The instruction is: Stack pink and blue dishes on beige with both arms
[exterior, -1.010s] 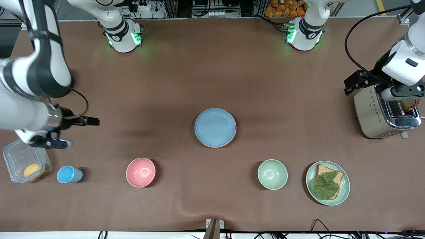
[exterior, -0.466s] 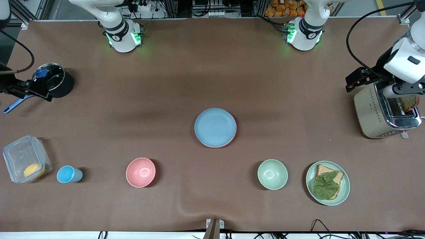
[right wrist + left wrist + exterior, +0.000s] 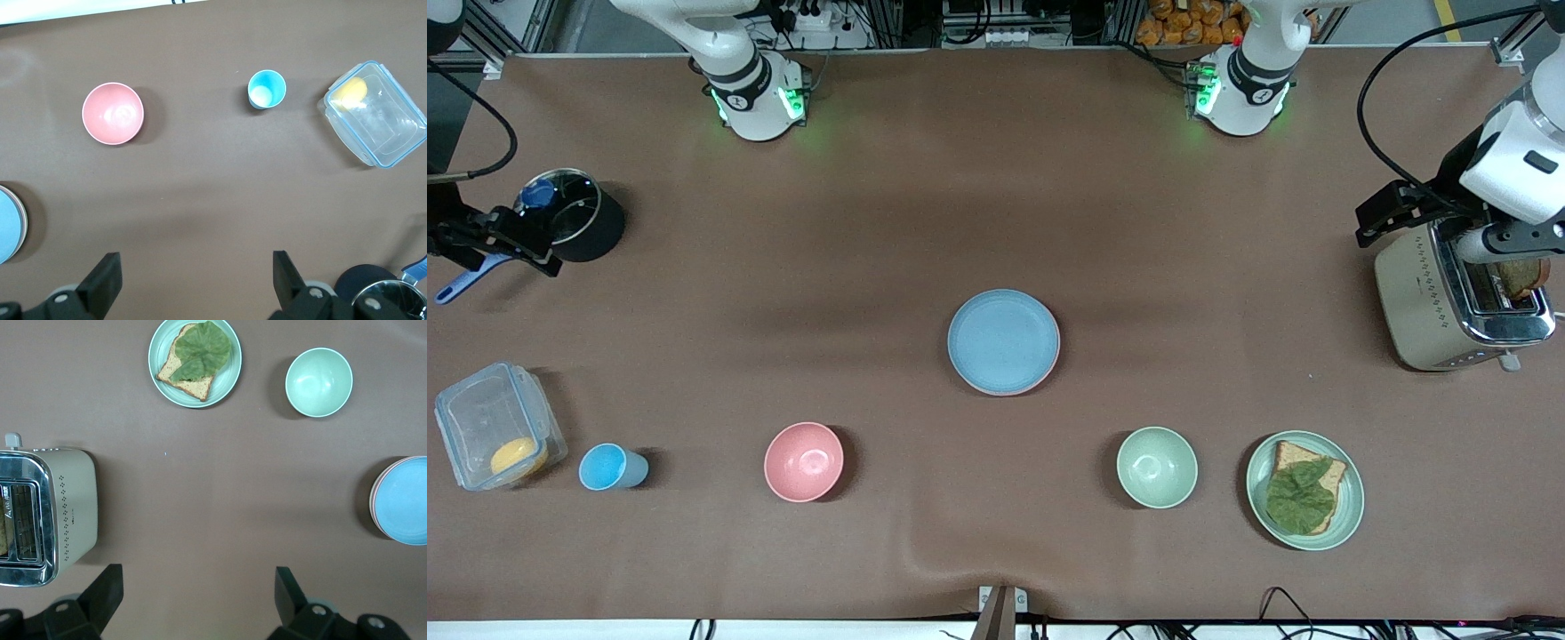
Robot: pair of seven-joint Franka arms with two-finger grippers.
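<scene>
Sitting at the middle of the surface [image 3: 978,178] in the front view, the blue plate [image 3: 1003,340] lies on top of a stack, with only a thin rim of the pink plate [image 3: 1049,373] showing beneath it; the beige plate cannot be made out under them. Taking that stack as the landmark, the pink bowl [image 3: 804,461] and green bowl [image 3: 1157,467] lie nearer the camera than it. The right gripper [image 3: 494,240] hangs toward the right arm's end of the surface, by a black pot [image 3: 578,218]; the left gripper [image 3: 1449,222] hangs at the left arm's end, over the toaster [image 3: 1449,302].

From the left wrist view, the left gripper [image 3: 193,600] has its jaws spread wide and empty, the stack at the frame's edge with its pink rim clearer than in the front view.

From the right wrist view, the right gripper [image 3: 193,280] is likewise released and holds nothing; the blue cup [image 3: 267,89] and a clear container [image 3: 375,113] appear.

Judging by this, the stacking looks finished and both arms wait clear of it; no further grasp seems called for.
</scene>
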